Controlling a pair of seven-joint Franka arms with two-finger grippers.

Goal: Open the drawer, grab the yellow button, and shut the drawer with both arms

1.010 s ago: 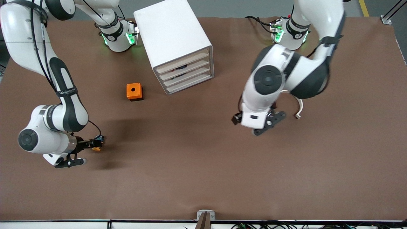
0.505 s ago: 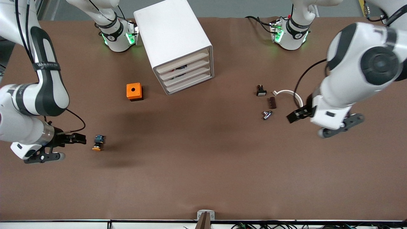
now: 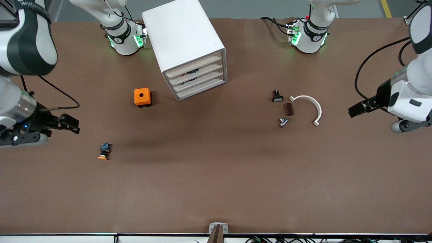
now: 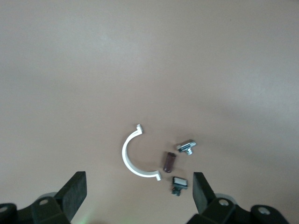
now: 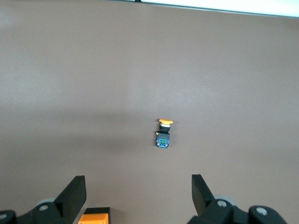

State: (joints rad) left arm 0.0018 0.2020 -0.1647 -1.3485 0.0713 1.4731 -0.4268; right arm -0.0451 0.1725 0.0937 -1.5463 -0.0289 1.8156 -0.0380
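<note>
Lying on table button, drawer seemingly shut, front view only.

I can make out almost nothing readable from here. The only lettering I see is a line of white capitals on the black band of the right arm, up at about ten o'clock in the front view. The frame edge cuts it off, and what remains looks like "WANN", though I can't be sure of it. The right arm's base at eleven o'clock and the left arm's base at one o'clock each carry a small round mark on the dark collar, too small for me to read.
</note>
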